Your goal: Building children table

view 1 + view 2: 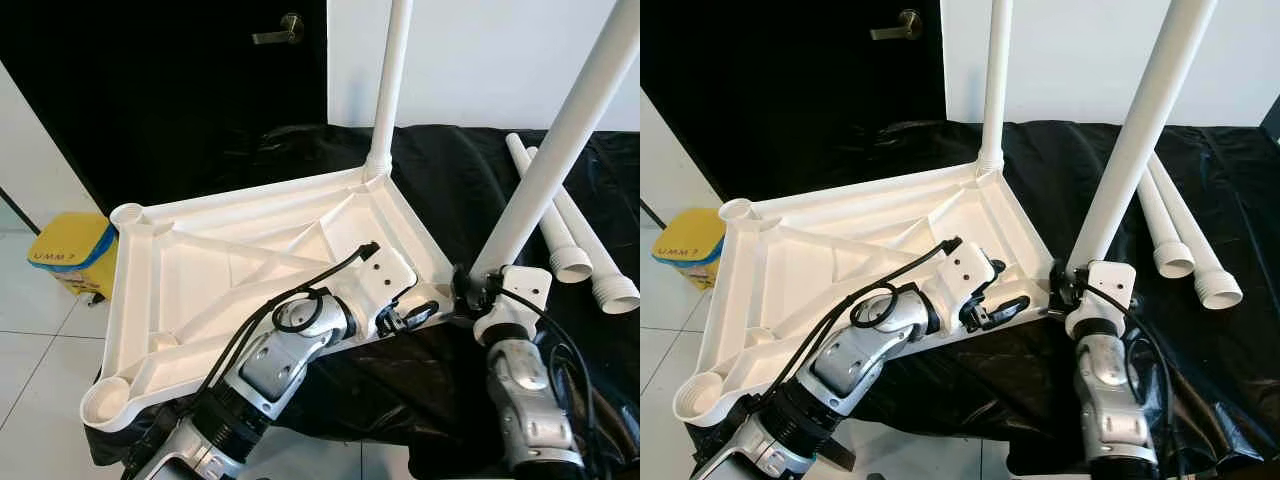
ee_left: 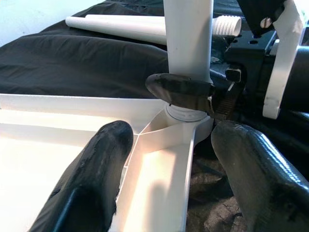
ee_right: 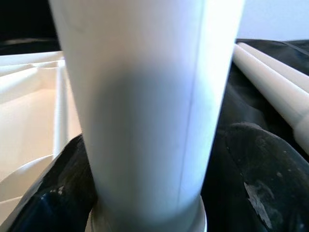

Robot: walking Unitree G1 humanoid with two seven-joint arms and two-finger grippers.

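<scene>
At the far left you have a yellow bin (image 1: 68, 252) on the tiled floor (image 1: 30, 350), beside a dark door (image 1: 180, 90). The white top (image 1: 230, 280) lies upside down, ribs facing up, on a black sheet (image 1: 460, 170), with its left end overhanging the sheet's edge. Empty round sockets sit at its two left corners. One leg (image 1: 390, 85) stands upright in the far right corner socket.

Your left tool (image 1: 405, 318) rests at the top's near right edge, its two black fingers (image 2: 96, 174) spread apart with nothing between them, straddling the rib that runs to the near right corner.

At that corner, a second leg (image 1: 560, 130) stands in its socket, leaning slightly to the right. Your right tool (image 1: 468, 288) is at the base of this leg, fingers closed around it just above the socket; in the right wrist view the tube sits tight between the two black pads (image 3: 260, 169).

Further right, two spare legs (image 1: 575, 240) lie side by side on the sheet, touching, with their threaded ends toward you, well apart from the top.
</scene>
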